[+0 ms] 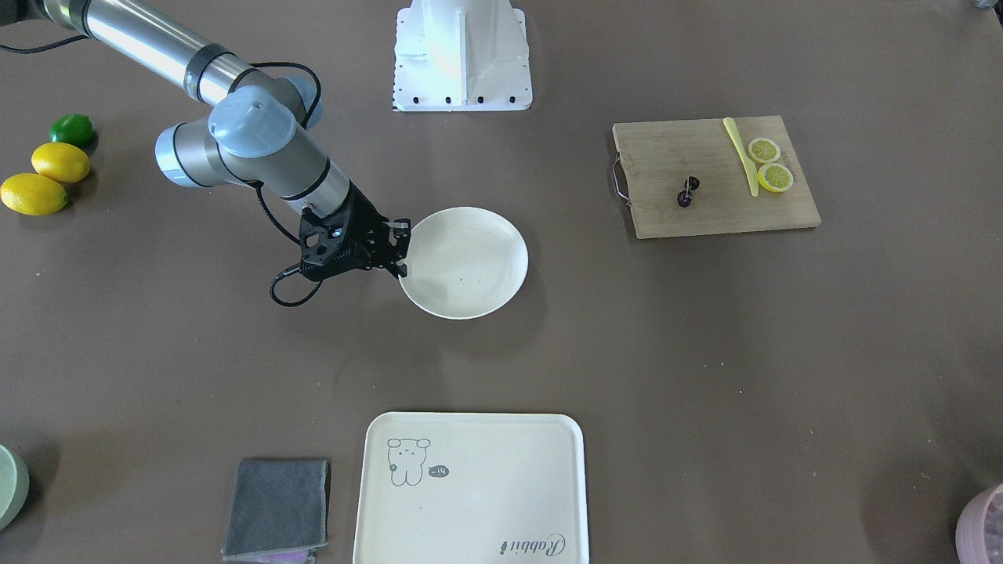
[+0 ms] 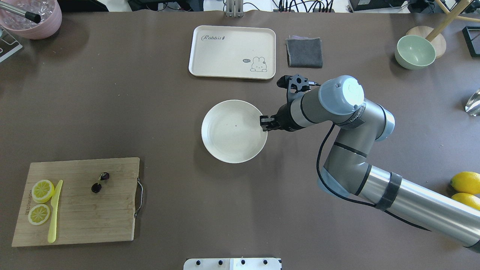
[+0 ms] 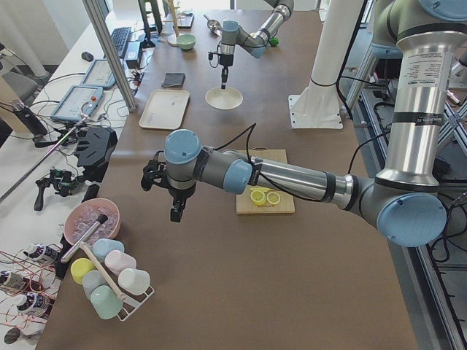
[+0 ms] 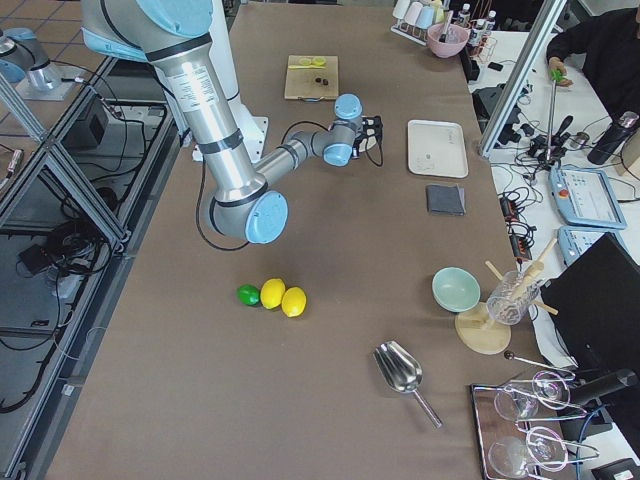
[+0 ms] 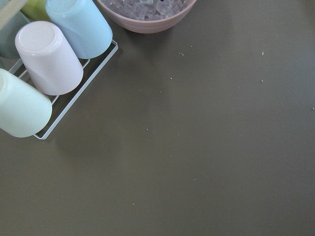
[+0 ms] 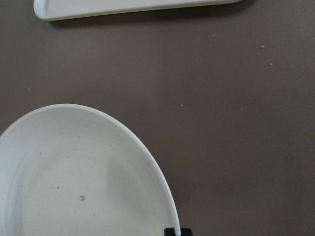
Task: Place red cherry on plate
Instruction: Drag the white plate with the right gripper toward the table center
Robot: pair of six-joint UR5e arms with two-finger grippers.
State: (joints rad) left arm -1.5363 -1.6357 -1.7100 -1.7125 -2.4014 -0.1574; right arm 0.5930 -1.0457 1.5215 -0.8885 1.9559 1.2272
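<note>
The red cherry [image 1: 688, 192] [image 2: 99, 182], a tiny dark pair, lies on a wooden cutting board [image 1: 705, 215] far from both grippers. The round cream plate [image 1: 470, 235] [image 2: 225, 148] is held just above mid-table. My right gripper [image 1: 401, 252] [image 2: 264, 124] is at the plate's rim, on the side away from the board, and looks shut on it; the right wrist view shows a black fingertip [image 6: 177, 231] touching the rim. My left gripper [image 3: 176, 213] hangs over bare table beyond the board, seen only in the exterior left view, and is empty, but I cannot tell whether it is open or closed.
Two lemon slices [image 1: 769, 163] and a yellow knife [image 1: 740, 153] share the board. A cream tray [image 1: 470, 501] and grey cloth [image 1: 278, 507] lie across from the robot's base. Lemons [image 1: 47, 176] and a lime [image 1: 72, 129] sit beyond my right arm. Upturned cups [image 5: 47, 59] and a pink bowl [image 5: 147, 14] lie below my left wrist.
</note>
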